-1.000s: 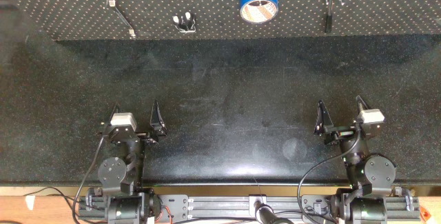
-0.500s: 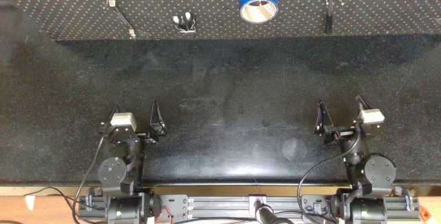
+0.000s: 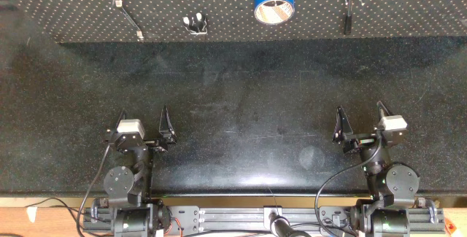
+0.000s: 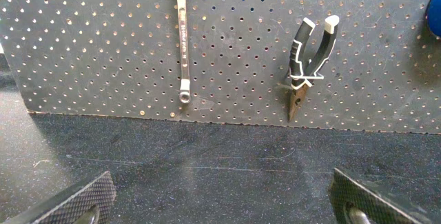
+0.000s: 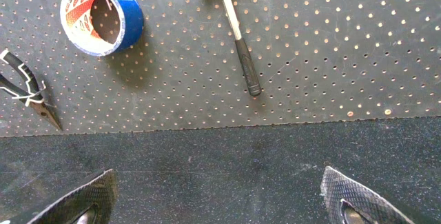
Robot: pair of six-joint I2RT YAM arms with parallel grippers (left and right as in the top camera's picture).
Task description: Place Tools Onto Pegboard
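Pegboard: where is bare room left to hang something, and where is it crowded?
The pegboard is bare left of the wrench and right of the hammer. The gaps around the pliers and tape are narrower. The mat in front is bare.

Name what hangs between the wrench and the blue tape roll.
The pliers hang between the wrench and the tape roll, as the top view shows.

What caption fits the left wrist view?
A wrench and pliers hang on the pegboard, facing the open left gripper.
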